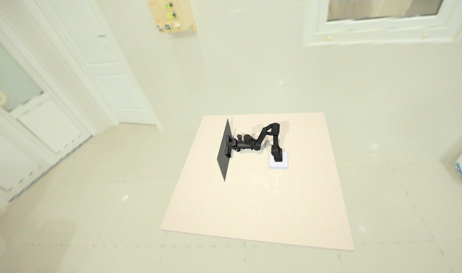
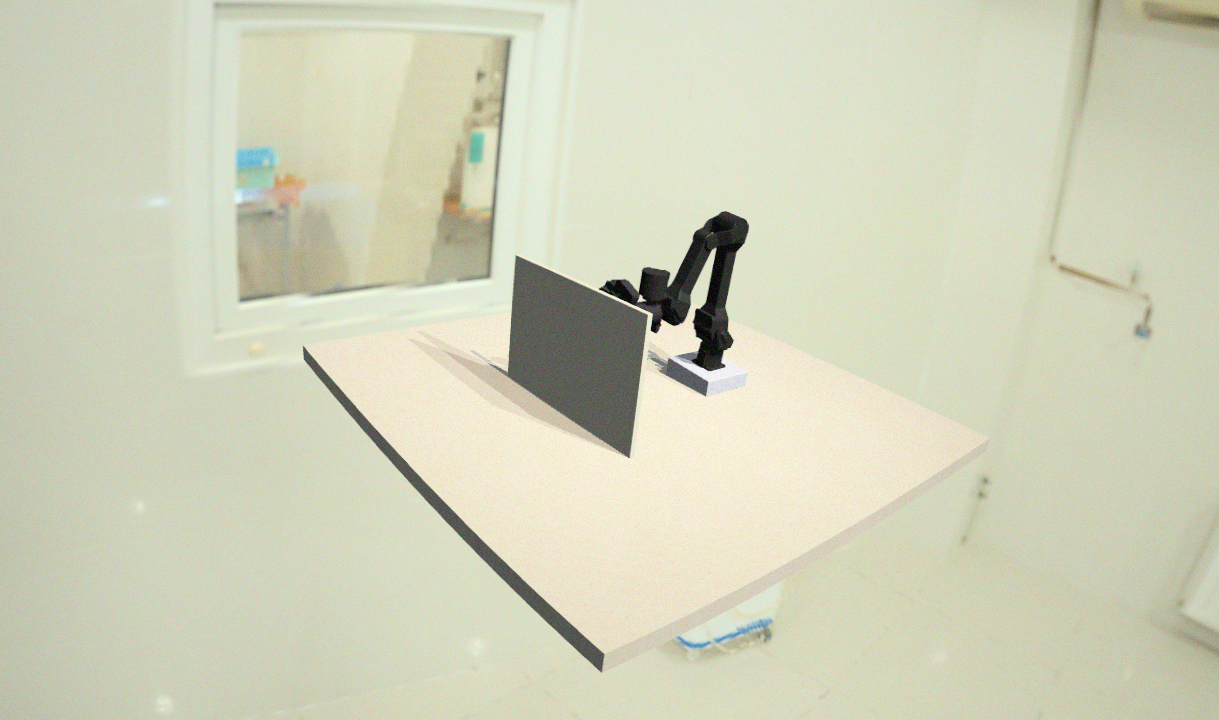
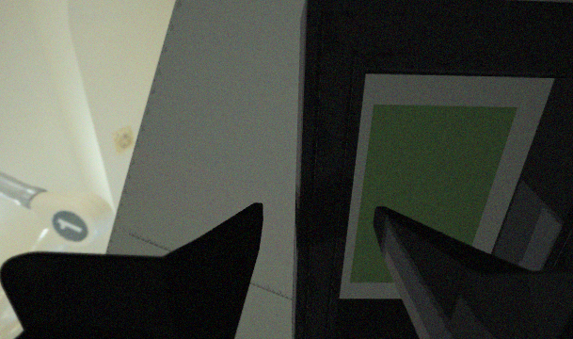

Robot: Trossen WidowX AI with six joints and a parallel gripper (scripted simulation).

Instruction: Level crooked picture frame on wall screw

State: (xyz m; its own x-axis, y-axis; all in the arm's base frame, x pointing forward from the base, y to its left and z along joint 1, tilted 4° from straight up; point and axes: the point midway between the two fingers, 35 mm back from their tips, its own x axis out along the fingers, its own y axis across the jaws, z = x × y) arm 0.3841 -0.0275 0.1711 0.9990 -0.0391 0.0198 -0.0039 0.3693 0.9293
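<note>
The picture frame [image 1: 227, 152] [image 3: 326, 165] has a thick black border, a grey mat and a green picture. It hangs on the near face of the upright grey wall panel [image 1: 222, 164] [image 2: 577, 358] [image 3: 230, 118]. My gripper [image 1: 228, 144] [image 3: 318, 213] is open and empty, right at the frame. In the wrist view one fingertip shows over bare panel beyond the frame's edge, the other over the green picture, with the edge between them. Contact is unclear. The screw and notched strip are hidden. The panel hides the frame and fingertips in the exterior view. I cannot tell the frame's tilt.
The arm stands on a white base block [image 1: 278, 165] [image 2: 708, 383] on the pale table top [image 1: 259, 210] [image 2: 729, 492]. The wall panel stands upright on the table in front of the arm. The arm's shadow falls on the table.
</note>
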